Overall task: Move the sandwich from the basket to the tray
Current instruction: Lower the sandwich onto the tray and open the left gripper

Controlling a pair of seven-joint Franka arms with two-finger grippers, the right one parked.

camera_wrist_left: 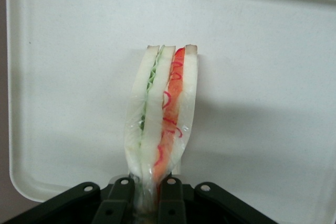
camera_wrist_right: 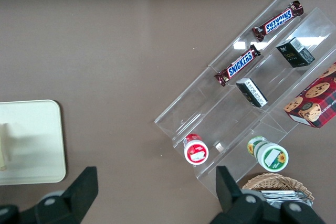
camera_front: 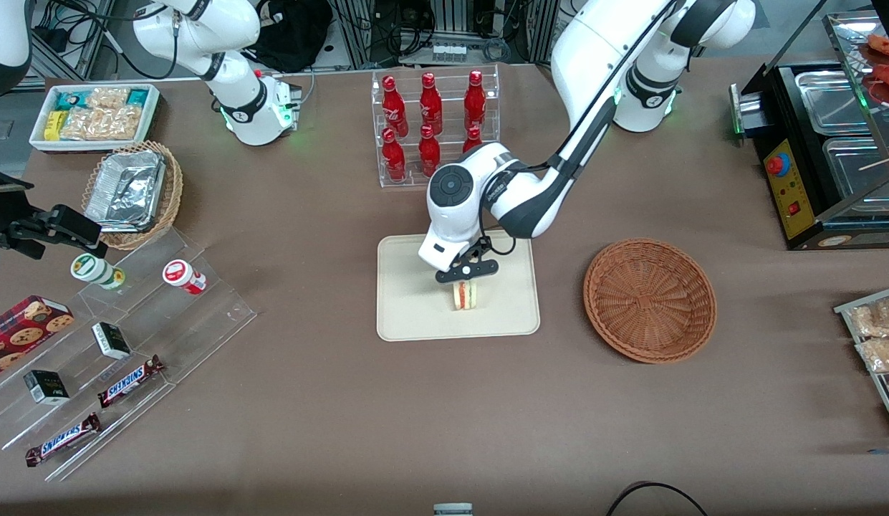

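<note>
A triangular white-bread sandwich [camera_front: 463, 294], red-orange and green filling showing along its cut edge, is held upright just above the cream rectangular tray [camera_front: 415, 315], pinched at its top by the tool [camera_front: 466, 275]. The round reddish-brown wicker basket [camera_front: 650, 299] sits empty beside the tray, toward the working arm's end of the desk.

Lighting is even, overhead and bright across the table. The arm casts a soft shadow on the tray [camera_front: 408, 315]. The gripper [camera_front: 466, 284] hangs over the tray; in the wrist view the sandwich [camera_wrist_left: 163, 114] throws a faint shadow and is sharp. Glare shows on the acrylic shelf [camera_wrist_right: 247, 45] and foil trays [camera_front: 125, 188].
</note>
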